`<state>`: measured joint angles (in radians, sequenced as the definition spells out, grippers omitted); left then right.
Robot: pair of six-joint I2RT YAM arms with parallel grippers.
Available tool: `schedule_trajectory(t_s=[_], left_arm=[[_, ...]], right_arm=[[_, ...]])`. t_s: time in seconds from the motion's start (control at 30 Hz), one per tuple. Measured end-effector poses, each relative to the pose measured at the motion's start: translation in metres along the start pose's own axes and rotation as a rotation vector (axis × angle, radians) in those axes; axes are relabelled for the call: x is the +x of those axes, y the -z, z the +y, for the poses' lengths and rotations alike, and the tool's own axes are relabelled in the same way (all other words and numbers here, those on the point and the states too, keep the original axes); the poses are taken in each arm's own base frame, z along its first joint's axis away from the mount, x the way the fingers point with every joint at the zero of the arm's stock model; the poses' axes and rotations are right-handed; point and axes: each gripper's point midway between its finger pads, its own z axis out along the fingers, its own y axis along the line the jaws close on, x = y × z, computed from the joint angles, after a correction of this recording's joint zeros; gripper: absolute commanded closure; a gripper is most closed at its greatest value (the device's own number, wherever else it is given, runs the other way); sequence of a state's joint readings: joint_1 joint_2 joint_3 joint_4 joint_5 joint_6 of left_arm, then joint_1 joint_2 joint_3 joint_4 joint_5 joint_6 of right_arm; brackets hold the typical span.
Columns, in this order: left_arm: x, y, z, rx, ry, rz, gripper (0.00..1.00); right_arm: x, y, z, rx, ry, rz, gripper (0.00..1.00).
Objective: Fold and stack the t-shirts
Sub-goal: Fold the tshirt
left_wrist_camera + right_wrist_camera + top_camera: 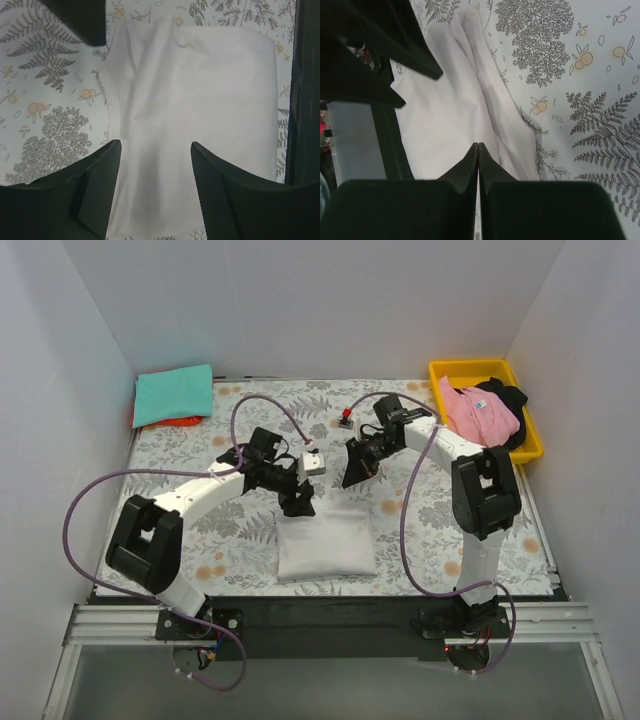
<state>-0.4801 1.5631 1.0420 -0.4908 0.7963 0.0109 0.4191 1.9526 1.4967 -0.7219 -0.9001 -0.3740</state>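
Since the white shirt (pixel 325 545) looks limp and light, I'd pinch its edge; left claw (pixel 155 150) gapes above it, right claw (pixel 478 146) clenched empty.

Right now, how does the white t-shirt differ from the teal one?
The white t-shirt lies up front between the arms; the teal t-shirt sits at the far left corner. The white one rests directly on the floral table cloth; the teal one lies on an orange t-shirt. The open left claw is over the white one; no claw is near the teal one. Both are folded into flat rectangles.
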Motion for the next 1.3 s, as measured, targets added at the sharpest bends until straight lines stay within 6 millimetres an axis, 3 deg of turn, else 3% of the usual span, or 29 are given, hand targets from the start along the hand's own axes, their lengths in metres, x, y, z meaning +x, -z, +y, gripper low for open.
schedule_trajectory(t_s=[0.13,0.33,0.63,0.83,0.97,1.17,1.3], left_arm=[[0.016,-0.035,-0.002,0.033,0.044,0.053,0.48],[0.041,-0.055,0.003,0.033,0.095,0.116,0.57],[0.039,-0.059,0.001,0.038,0.051,0.120,1.00],[0.038,-0.057,0.002,0.036,0.019,0.116,1.00],[0.026,-0.049,0.000,0.013,-0.039,0.083,1.00],[0.003,-0.031,-0.008,-0.036,-0.165,0.019,1.00],[0.003,-0.029,-0.007,-0.062,-0.202,0.011,1.00]], right_arm=[[0.003,-0.020,-0.015,-0.026,-0.126,0.010,0.99],[0.007,-0.038,-0.024,-0.044,-0.224,0.020,0.99],[0.012,-0.050,-0.029,-0.056,-0.252,0.034,0.99],[0.009,-0.056,-0.027,-0.072,-0.241,0.037,0.99],[0.011,-0.066,-0.022,-0.104,-0.231,0.048,0.99],[0.031,-0.094,-0.018,-0.171,-0.264,0.107,0.99],[0.043,-0.102,-0.020,-0.197,-0.297,0.128,0.99]])
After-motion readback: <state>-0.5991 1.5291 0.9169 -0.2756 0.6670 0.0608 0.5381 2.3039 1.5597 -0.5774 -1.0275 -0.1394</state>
